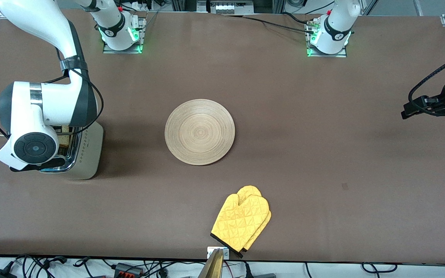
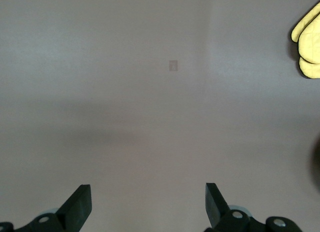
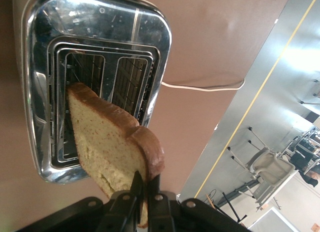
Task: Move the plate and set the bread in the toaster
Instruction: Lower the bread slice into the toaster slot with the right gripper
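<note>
Toaster (image 1: 85, 154) is seen near the table edge at the right arm's end, white cord (image 3: 205, 86) trailing off it. Right gripper (image 3: 146, 192) is positioned directly over the toaster's chrome top, fingers (image 3: 135, 184) pinched shut on the crust edge of the bread (image 3: 107, 142); slice is held tilted with its lower corner at one slot, most of it above the top. In the front view only a sliver of bread (image 1: 65, 135) is visible under the arm's wrist. Plate (image 1: 199, 132) lies flat mid-table, well apart from the toaster, nothing on it. Yellow oven mitt (image 1: 242, 222) lies near the table edge closest to the front camera, nearer that camera than the plate. Left gripper (image 2: 148, 204) is parked over bare table (image 2: 150, 92) at the left arm's end, arm waiting, fingers spread wide, nothing held
</note>
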